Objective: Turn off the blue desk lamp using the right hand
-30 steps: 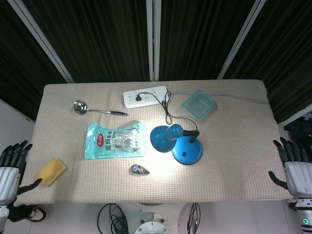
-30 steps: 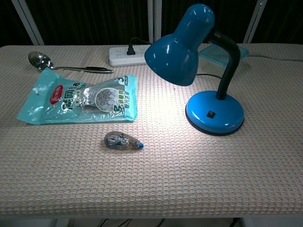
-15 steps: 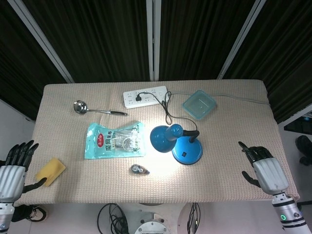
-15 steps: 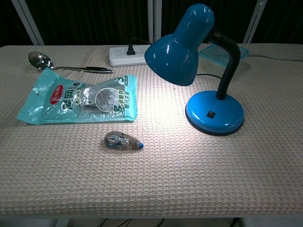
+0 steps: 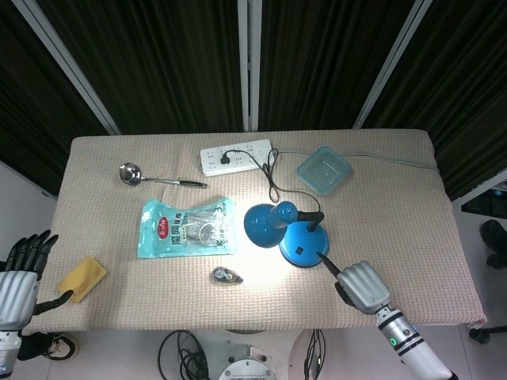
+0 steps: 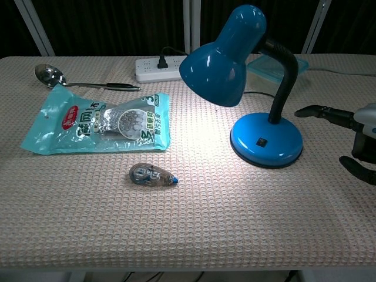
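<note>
The blue desk lamp [image 5: 295, 234] stands lit near the table's middle, its shade [image 6: 218, 54] throwing a bright pool on the cloth. A small black switch [image 6: 261, 141] sits on the round base [image 6: 266, 140]. My right hand [image 5: 360, 286] is just right of and in front of the base, holding nothing. One finger stretches toward the base's rim and the others are curled in. The chest view shows this right hand [image 6: 359, 130] at the right edge, its fingertip a little short of the base. My left hand [image 5: 17, 275] hangs off the table's front left corner, fingers spread and empty.
A white power strip [image 5: 236, 156] with the lamp's cord plugged in lies at the back, a teal-lidded box [image 5: 323, 169] to its right. A ladle [image 5: 150, 177], a snack packet [image 5: 188, 228], a correction tape [image 5: 226, 275] and a yellow sponge [image 5: 81, 278] lie to the left.
My right hand has swung in from the table's right edge to just beside the lamp base, curling its fingers and leaving one stretched out. The lamp stays lit. The left hand barely moved.
</note>
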